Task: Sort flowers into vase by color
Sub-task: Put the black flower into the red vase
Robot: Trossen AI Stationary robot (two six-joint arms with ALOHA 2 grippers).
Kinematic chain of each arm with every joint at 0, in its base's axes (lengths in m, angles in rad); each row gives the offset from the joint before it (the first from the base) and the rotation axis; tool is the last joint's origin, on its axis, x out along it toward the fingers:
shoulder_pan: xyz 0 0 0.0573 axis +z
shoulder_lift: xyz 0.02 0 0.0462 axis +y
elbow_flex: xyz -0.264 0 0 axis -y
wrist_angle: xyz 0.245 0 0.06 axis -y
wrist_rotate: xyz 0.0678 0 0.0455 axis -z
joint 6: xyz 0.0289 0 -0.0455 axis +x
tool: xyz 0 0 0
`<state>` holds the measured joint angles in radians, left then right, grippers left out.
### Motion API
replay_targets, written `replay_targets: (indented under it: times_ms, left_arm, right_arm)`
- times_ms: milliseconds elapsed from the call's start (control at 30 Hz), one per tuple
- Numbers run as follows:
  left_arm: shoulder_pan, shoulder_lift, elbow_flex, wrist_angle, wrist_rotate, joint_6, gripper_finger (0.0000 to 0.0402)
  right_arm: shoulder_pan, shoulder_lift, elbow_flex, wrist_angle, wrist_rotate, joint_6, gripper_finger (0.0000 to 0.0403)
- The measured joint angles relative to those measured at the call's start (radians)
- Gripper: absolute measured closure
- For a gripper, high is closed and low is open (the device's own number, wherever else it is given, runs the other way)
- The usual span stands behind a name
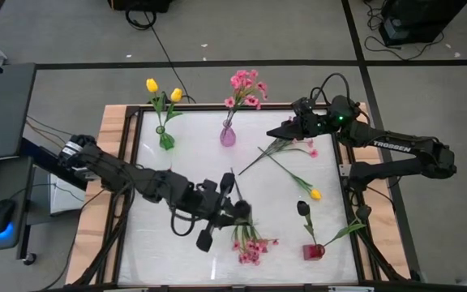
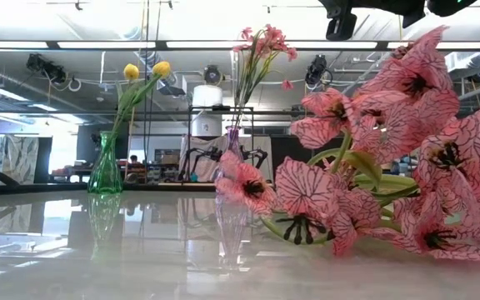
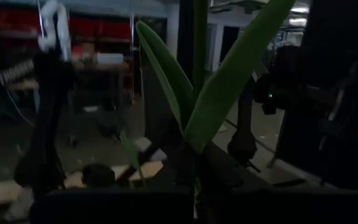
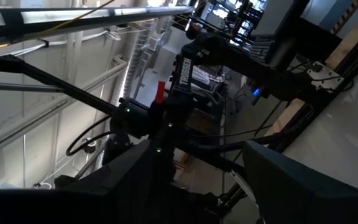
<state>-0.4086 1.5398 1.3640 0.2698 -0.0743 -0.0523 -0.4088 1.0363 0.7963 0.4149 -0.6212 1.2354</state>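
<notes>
My left gripper (image 1: 238,212) is over the table's near middle, shut on a dark tulip. A pink spray's blossoms fill the low view's right (image 2: 390,167). My right gripper (image 1: 280,130), open, hovers at the far right beside a second pink spray (image 1: 298,147) that lies flat on the table. A yellow tulip (image 1: 315,194) also lies flat. The green vase (image 1: 166,139) holds two yellow tulips (image 1: 163,89). More pink blossoms (image 1: 246,88) stand in the purple vase (image 1: 228,135), and the red vase (image 1: 313,251) holds a dark tulip (image 1: 302,209). My left gripper pinches its dark tulip's green stem (image 3: 199,37) by its leaves (image 3: 229,81), the fingers lying across it. The near pink spray's blossom end (image 1: 250,250) points toward the table's near edge and sits low at the tabletop. The bare stem end (image 1: 232,177) sticks out toward the far side.
The table's wooden frame (image 1: 116,122) rims the white top. Black cables (image 1: 177,65) run over the floor beyond the far edge. A desk with a mouse (image 1: 2,217) stands to the left. Bare tabletop shows at the near left (image 1: 160,251).
</notes>
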Motion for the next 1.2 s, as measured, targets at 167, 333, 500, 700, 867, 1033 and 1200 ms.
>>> replay_targets:
  times_ms: [167,333,500,700,867,1033,1200]
  left_arm:
    - [-0.002,0.0,0.0,0.039,-0.001,0.064,0.0388]
    - [-0.002,0.005,0.0,0.034,-0.002,0.068,0.0388]
    - [-0.005,0.013,0.0,0.029,-0.002,0.068,0.0388]
    - [-0.005,0.037,0.0,0.058,-0.001,0.067,0.0388]
    - [-0.004,0.076,0.0,0.118,-0.001,0.065,0.0388]
    - [-0.004,0.114,0.0,0.173,-0.001,0.064,0.0388]
    - [-0.004,0.164,0.014,0.196,0.0,0.055,0.0388]
  right_arm:
    - [0.0,0.0,0.0,0.001,0.0,0.0,0.0145]
    - [0.0,0.0,0.0,0.002,0.0,0.0,0.0145]
    - [0.0,0.0,0.0,0.002,0.0,0.0,0.0145]
    - [0.0,0.0,0.0,0.002,0.0,0.0,0.0145]
    - [0.0,0.0,0.0,0.002,0.0,0.0,0.0145]
    - [0.0,0.0,0.0,0.002,0.0,0.0,0.0145]
    - [0.0,0.0,0.0,0.002,0.0,0.0,0.0145]
